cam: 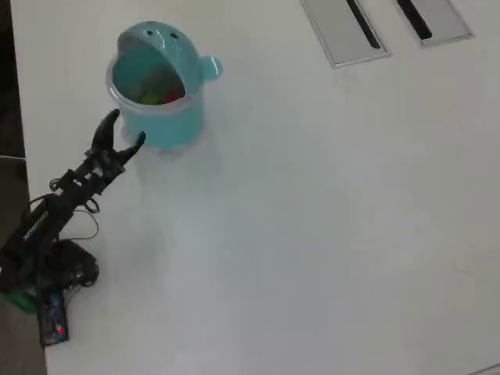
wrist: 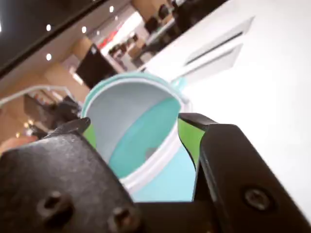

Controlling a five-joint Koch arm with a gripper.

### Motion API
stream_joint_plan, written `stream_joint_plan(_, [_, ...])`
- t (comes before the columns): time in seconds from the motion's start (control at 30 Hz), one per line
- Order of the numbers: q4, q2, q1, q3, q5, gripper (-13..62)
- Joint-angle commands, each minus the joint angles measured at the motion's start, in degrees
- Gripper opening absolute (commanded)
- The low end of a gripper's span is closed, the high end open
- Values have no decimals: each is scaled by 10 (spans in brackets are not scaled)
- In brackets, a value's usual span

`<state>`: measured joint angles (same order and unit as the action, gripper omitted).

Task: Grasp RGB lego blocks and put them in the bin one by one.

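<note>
Blocks (cam: 160,97) in bin, perhaps blurred

This looks like a large open office or public lounge. Beyond the parted jaws, the wrist view shows a ceiling with recessed spotlights (wrist: 48,27), dark seating (wrist: 155,23), and a white desk (cam: 328,219) with cable-slot covers (cam: 344,31).
</note>
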<state>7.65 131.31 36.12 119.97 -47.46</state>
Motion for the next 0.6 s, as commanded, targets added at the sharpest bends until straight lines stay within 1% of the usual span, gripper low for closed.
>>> stream_joint_plan(0.0, [-78, 43, -23, -28, 15, 317])
stream_joint_plan(0.23, [-107, 43, -106, -18, 119, 317])
stream_joint_plan(0.33, [-118, 43, -149, -15, 183, 316])
stream_joint_plan(0.57, [-240, 43, -224, 62, 213, 316])
